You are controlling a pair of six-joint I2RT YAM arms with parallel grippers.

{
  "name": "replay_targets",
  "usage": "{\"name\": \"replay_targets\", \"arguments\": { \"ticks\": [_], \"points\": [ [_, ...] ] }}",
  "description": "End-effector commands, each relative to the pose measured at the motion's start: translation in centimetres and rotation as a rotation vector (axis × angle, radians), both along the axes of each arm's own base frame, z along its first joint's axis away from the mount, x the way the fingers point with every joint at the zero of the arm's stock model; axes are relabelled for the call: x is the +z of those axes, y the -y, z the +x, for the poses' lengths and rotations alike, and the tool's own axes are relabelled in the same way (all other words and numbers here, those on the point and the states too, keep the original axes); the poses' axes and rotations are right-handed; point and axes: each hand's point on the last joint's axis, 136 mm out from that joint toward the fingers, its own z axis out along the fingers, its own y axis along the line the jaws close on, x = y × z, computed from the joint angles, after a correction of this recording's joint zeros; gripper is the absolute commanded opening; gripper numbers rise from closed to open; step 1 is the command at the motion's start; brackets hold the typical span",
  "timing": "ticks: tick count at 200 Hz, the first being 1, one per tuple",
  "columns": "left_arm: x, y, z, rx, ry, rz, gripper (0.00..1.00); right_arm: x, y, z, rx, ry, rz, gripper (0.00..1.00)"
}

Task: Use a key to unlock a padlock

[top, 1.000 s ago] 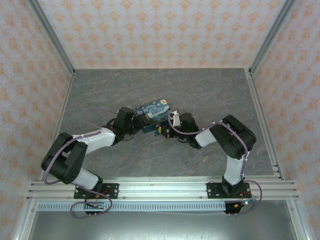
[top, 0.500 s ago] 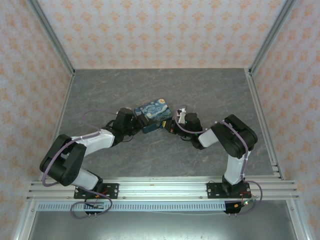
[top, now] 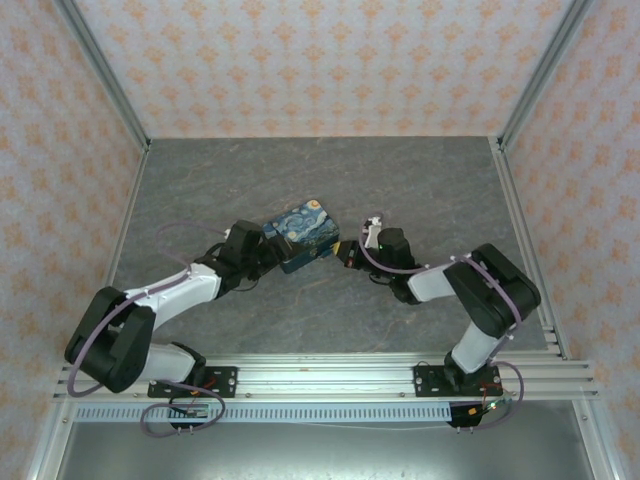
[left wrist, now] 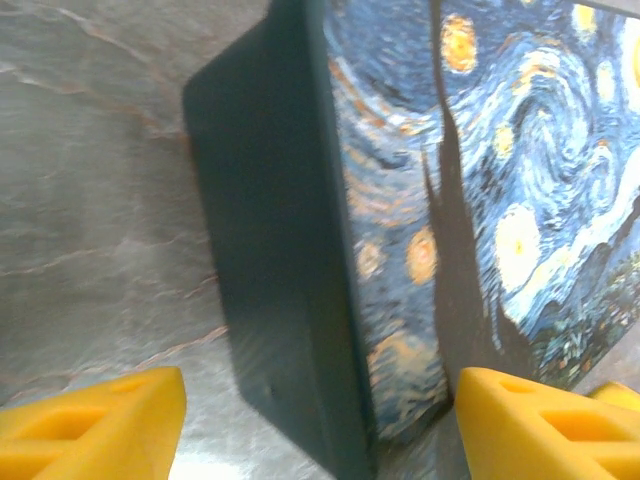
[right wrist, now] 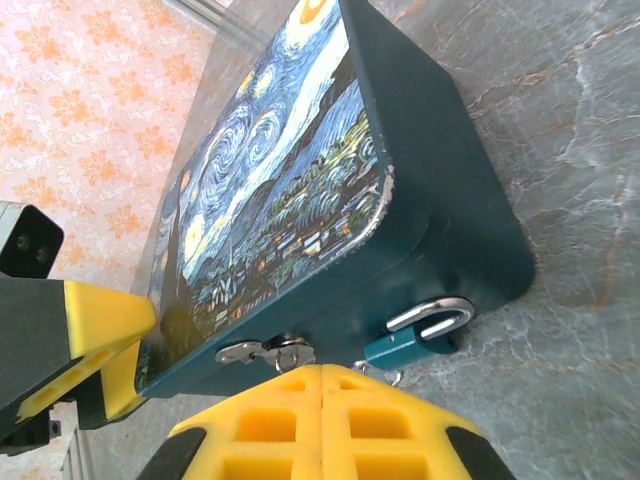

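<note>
Sitting about mid-tabletop [top: 430, 190]: the painted tin box [top: 302, 232], turned at an angle, with one arm on each side of it.

Left gripper [top: 268, 250] is at the box's left end, released. In its wrist view the yellow fingers [left wrist: 95, 425] are spread wide with a corner of the box between them. Bare tabletop shows between one finger and the dark side wall. Can't tell if the other finger touches.

Right gripper [right wrist: 320, 405] is clenched, fingers pressed together with no gap, tips just below the box's front wall. Can't tell whether anything is pinched in it.

Padlock [right wrist: 402, 350]: small teal body with a silver shackle [right wrist: 432, 316], lying against that front wall near one corner of the box. It is just beside the right gripper's tips, body low by the tabletop.

A small silver metal piece [right wrist: 265, 352] sits further along the same wall. Latch or key, can't tell.
</note>
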Motion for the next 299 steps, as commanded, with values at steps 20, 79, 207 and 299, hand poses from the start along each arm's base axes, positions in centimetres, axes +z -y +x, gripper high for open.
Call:
{"name": "replay_targets", "arguments": {
  "ticks": [20, 79, 207, 299],
  "points": [
    [1.6, -2.3, -0.7, 0.028, 0.006, 0.105, 0.78, -0.4, 1.9, -0.6, -0.001, -0.005, -0.175, 0.14],
    [2.0, -2.8, -0.9, 0.038, 0.018, 0.102, 0.79, -1.1, 1.7, 0.1, -0.003, -0.048, -0.226, 0.45],
    [2.1, -2.9, -1.0, 0.040, 0.013, 0.099, 0.79, -3.9, -1.7, 4.1, -0.009, -0.112, -0.135, 0.49],
    [1.9, -3.2, -1.2, 0.045, 0.007, 0.108, 0.79, -5.4, -1.8, 4.2, -0.001, -0.145, -0.164, 0.37]
  ]
}}
